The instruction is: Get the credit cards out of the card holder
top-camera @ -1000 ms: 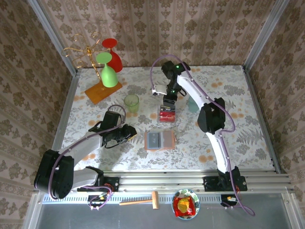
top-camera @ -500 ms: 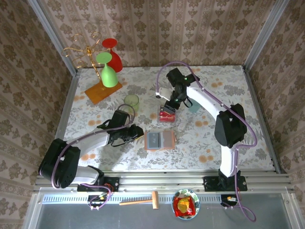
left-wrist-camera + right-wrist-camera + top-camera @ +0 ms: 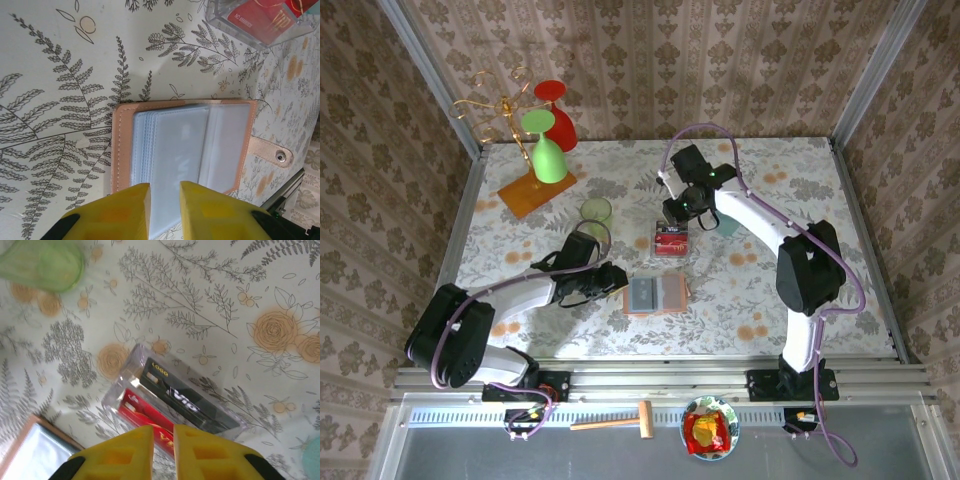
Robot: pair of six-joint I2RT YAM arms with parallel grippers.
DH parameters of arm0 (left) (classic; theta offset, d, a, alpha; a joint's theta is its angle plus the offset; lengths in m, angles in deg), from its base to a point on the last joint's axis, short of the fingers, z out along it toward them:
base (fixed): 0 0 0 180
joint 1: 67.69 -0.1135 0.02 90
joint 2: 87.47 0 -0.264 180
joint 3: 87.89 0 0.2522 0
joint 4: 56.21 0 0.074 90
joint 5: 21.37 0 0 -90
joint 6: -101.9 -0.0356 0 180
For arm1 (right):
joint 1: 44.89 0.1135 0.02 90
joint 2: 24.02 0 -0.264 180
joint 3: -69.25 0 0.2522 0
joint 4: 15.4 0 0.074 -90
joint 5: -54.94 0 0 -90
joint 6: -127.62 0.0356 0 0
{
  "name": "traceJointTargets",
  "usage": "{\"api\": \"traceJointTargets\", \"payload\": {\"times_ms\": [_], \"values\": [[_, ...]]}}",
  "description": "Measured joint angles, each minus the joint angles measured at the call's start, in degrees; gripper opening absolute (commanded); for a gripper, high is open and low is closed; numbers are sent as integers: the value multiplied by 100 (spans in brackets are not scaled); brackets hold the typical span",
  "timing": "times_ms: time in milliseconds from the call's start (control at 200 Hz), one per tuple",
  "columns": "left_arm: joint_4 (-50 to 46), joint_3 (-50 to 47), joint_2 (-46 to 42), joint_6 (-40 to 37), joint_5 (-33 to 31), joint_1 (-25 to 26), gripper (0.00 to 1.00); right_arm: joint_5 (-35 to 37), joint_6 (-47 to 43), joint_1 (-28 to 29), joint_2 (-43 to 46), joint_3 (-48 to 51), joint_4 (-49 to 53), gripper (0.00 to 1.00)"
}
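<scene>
The card holder (image 3: 655,295) lies open and flat on the floral table, tan-edged with grey-blue clear sleeves (image 3: 175,150); I see no card in the sleeves. The credit cards, a red one (image 3: 142,415) and a black one (image 3: 187,400), lie in a clear plastic box (image 3: 670,240) behind it. My left gripper (image 3: 617,282) hovers at the holder's left edge, its yellow fingers (image 3: 127,205) a narrow gap apart with nothing between them (image 3: 165,186). My right gripper (image 3: 678,212) is above the box's far end, jaws almost closed and empty (image 3: 163,429).
A green cup (image 3: 596,212) stands left of the box and a teal cup (image 3: 725,220) to its right. The gold rack with an orange base (image 3: 537,192) and hanging green and red glasses stands at the back left. The holder's snap tab (image 3: 272,154) sticks out on its right side.
My right gripper stayed above the box and its jaws narrowed. My left gripper slid right, up to the card holder's edge.
</scene>
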Motion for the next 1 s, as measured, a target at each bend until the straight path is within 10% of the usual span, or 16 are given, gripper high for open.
{"api": "traceJointTargets", "payload": {"times_ms": [480, 1000], "values": [[151, -48, 22, 87, 2, 151, 10, -1213, 2605, 275, 960, 1891, -1093, 18], [133, -286, 214, 96, -24, 291, 7, -1390, 3348, 879, 1182, 2531, -1364, 22]]}}
